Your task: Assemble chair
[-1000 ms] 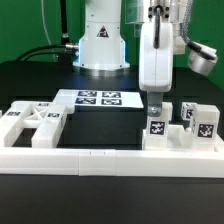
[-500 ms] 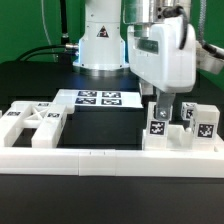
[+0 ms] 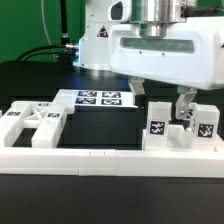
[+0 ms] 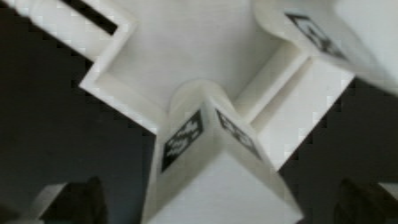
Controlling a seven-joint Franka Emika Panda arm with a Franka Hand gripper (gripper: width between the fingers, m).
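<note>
The chair parts are matte white with square tags. Two tagged blocky pieces stand at the exterior view's right: one (image 3: 157,130) directly under my gripper (image 3: 160,100) and one (image 3: 205,123) further right. A framed panel (image 3: 30,124) lies at the left. My gripper hangs just above the nearer right piece with its jaws wide apart. In the wrist view a tagged white wedge-shaped part (image 4: 217,150) lies between the dark fingertips (image 4: 71,203), with a gap on each side. My gripper (image 4: 214,208) holds nothing.
The marker board (image 3: 100,98) lies flat behind the parts, in front of the robot base (image 3: 100,45). A long low white border rail (image 3: 110,155) runs along the front. The table top (image 3: 40,85) is black.
My hand has turned about its vertical axis, so its broad side now faces the exterior camera. It stays over the right-hand pieces.
</note>
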